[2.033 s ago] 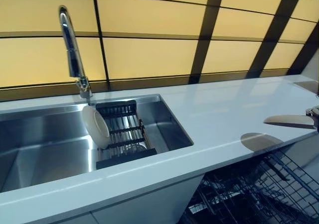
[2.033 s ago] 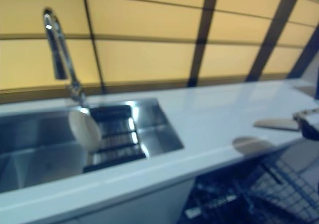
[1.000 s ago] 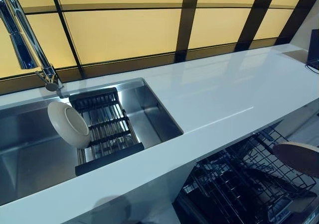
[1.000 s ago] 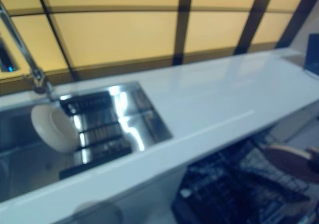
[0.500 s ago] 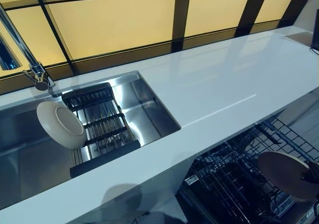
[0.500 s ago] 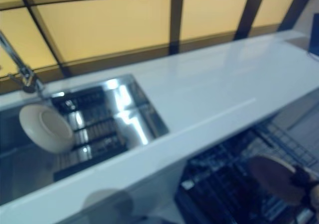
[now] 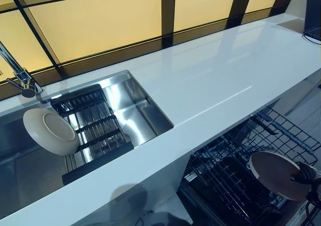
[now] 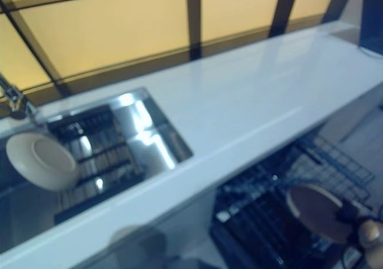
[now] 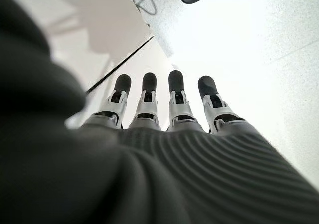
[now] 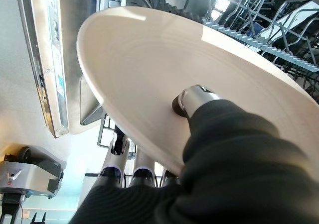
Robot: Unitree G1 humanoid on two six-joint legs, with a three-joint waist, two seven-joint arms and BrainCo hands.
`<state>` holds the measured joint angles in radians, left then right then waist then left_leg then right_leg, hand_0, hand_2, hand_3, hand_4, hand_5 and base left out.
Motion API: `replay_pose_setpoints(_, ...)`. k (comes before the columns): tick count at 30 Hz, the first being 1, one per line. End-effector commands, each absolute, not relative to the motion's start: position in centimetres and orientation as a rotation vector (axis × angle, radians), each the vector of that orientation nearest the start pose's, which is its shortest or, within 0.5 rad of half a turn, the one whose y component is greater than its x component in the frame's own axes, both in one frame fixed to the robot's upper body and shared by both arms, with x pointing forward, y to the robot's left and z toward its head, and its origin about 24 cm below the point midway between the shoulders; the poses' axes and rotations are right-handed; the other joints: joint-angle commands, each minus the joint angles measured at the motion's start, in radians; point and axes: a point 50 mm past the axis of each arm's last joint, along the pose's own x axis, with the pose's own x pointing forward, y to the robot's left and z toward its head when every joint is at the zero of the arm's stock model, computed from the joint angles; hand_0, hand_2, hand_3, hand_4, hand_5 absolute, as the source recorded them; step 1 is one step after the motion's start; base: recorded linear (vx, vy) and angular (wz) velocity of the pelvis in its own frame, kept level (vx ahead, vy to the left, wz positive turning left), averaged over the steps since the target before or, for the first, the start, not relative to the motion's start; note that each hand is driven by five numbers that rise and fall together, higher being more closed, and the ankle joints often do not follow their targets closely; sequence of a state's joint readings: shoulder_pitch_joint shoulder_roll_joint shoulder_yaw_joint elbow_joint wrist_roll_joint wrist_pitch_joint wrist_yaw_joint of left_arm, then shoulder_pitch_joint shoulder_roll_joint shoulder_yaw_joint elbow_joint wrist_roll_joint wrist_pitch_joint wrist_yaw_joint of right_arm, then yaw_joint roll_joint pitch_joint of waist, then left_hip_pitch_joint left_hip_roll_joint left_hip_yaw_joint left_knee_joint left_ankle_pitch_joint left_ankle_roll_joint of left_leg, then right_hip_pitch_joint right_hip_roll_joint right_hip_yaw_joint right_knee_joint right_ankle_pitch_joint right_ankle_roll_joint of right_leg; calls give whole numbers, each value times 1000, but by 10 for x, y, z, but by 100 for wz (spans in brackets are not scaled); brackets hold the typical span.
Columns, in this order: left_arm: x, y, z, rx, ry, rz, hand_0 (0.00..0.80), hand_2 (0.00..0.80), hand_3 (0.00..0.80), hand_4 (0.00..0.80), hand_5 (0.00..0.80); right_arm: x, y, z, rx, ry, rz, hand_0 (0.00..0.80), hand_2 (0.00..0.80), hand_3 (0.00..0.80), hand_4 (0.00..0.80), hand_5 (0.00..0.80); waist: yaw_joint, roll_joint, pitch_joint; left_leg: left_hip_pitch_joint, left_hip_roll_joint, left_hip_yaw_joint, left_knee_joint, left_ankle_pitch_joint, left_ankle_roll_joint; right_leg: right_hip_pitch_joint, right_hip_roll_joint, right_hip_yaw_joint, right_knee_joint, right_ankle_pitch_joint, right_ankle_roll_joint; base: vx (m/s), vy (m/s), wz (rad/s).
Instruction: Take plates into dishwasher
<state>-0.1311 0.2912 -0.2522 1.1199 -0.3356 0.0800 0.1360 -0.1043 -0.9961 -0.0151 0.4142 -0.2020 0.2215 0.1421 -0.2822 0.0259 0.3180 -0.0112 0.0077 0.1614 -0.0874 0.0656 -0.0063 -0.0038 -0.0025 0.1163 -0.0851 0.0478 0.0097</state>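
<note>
Overhead, the left eye view shows two plates: one plate [image 7: 278, 175] held by the right hand [image 7: 304, 174] above the dishwasher rack [image 7: 235, 178], and a second plate [image 7: 50, 131] leaning on edge against the one drying rack [image 7: 93, 130] in the sink [image 7: 143, 118], under the white counter [image 7: 215, 80] edge. The right eye view repeats this layout. In the left wrist view, the left hand [image 9: 164, 114] has straight, spread fingers holding nothing. In the right wrist view, thumb above and fingers below pinch the plate rim over the rack.

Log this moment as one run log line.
right hand: pinching plate above dishwasher rack | left hand: open, idle | second plate: in sink rack
</note>
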Motion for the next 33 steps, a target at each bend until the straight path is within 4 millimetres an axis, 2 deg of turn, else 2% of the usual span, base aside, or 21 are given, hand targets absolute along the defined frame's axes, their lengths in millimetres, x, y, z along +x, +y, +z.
replay_pose_setpoints(1, 160, 245, -136, 192, 1070, 248, 0, 0, 0, 0, 0, 253, -386, 102, -1074, 519, -214, 800, 800, 800, 800, 800, 29, -31, -53, 63, 37, 8, 0, -60, -52, -74, -70, 12, 33, 63, 109, 0, 0, 0)
replay_pose_setpoints(14, 168, 236, -135, 193, 1053, 215, 0, 0, 0, 0, 0, 270, -377, 90, -1045, 555, -204, 800, 800, 800, 800, 800, 57, -1, -40, 54, 25, -11, 0, -53, -59, -78, -86, 3, 32, 65, 109, 0, 0, 0)
replay_pose_setpoints(27, 176, 224, -135, 192, 1030, 165, 0, 0, 0, 0, 0, 281, -364, 47, -1000, 679, -176, 800, 800, 800, 800, 800, 104, 46, -34, 42, 6, -46, 0, -44, -63, -73, -110, -16, 24, 68, 108, -7, 4, 5)
replay_pose_setpoints(33, 179, 222, -134, 198, 1028, 150, 0, 0, 0, 0, 0, 282, -362, 38, -995, 715, -173, 800, 800, 800, 800, 800, 118, 62, -34, 35, -1, -57, 0, -39, -63, -76, -116, -19, 24, 68, 108, -8, 2, 7)
